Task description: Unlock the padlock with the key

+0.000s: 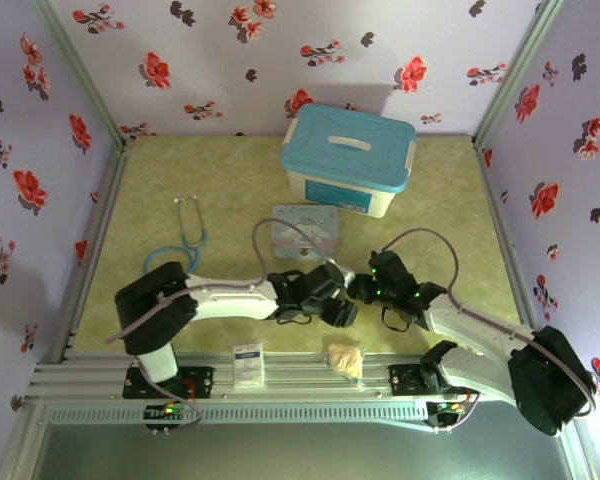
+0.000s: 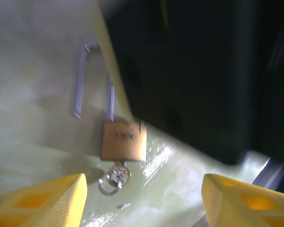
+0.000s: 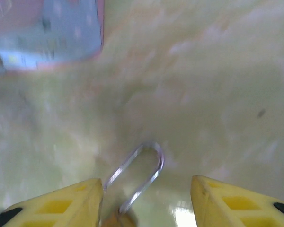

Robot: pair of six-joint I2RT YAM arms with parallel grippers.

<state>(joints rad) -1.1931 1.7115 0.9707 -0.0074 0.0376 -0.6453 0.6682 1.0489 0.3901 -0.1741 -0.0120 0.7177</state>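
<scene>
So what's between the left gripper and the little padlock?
The key and its ring, sticking out of the padlock at its bottom, toward the open left gripper. Around them the table is bare. That shows in the left wrist view.

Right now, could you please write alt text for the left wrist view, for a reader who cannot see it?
A small brass padlock lies on a pale table, its silver shackle apparently swung open, with a key on a ring at its bottom end. The left tool has its yellow fingertips apart below it, and a dark blurred shape looms upper right.
</scene>
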